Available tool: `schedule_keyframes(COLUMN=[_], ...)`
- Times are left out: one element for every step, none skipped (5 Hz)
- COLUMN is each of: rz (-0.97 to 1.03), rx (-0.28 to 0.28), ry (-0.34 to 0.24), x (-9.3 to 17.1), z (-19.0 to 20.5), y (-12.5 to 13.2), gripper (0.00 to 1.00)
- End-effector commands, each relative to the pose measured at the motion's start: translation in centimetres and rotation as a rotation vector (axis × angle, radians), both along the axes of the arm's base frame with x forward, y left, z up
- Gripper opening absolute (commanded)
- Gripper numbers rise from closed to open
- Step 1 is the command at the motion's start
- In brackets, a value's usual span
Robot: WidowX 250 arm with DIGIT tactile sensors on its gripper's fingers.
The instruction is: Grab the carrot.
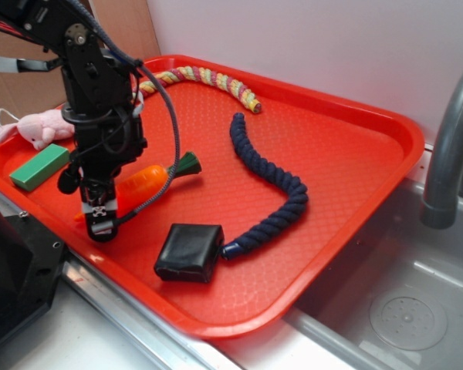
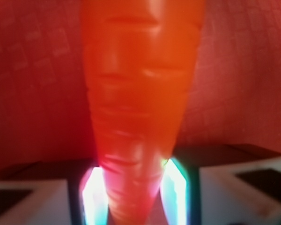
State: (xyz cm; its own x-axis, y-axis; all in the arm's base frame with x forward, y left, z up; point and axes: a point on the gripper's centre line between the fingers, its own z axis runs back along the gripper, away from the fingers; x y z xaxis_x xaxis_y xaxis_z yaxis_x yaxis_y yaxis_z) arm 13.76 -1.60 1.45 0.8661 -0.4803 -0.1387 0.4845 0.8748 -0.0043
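Now carrot between fingers, narrow end pinched

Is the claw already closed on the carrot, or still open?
Apparently closed: in the wrist view both fingers touch the carrot at its narrow end.

Glossy orange carrot, green-topped, lying flat, narrow end between end effector fingers.
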Motion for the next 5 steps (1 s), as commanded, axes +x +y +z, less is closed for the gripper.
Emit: schedule_keyframes(rz=[0.084, 0.227, 0.395, 0.578, 0.669], rx=[0.023, -0.030, 0.032, 0.131, 0.087], ry=[-0.099, -0.238, -0.222, -0.183, -0.168], x=[0.8, 2.1, 2.7, 2.4, 2.2], z=[4.4, 9.5, 14.4, 19.4, 24.4], y=[-0.2, 0.4, 1.2, 1.6, 2.0], gripper=[0.00, 0.00, 0.00, 0.00, 0.00])
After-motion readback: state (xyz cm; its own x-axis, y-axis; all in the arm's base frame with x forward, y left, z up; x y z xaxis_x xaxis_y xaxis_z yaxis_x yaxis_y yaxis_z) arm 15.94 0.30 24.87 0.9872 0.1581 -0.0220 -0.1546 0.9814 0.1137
